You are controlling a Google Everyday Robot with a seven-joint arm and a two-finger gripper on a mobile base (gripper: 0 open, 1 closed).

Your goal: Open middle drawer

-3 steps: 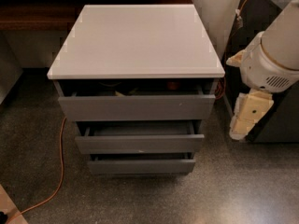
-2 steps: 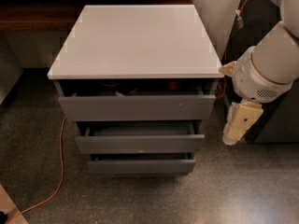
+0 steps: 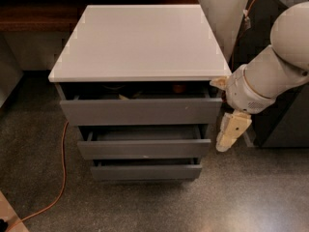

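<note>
the middle drawer is set in the middle row of the cabinet, its long front running left to right, seemingly pulled out slightly. the gripper is held just off its right end, pointed down; it is spread fully open.

At the middle drawer's right end, the gripper, below the cabinet top.

- gripper has been moved left & down vs. 1 s ago; now hangs just beside the right end of the middle drawer front
- wrist has been brought in too, now up & right of that drawer, w/ the gap narrowed
</note>
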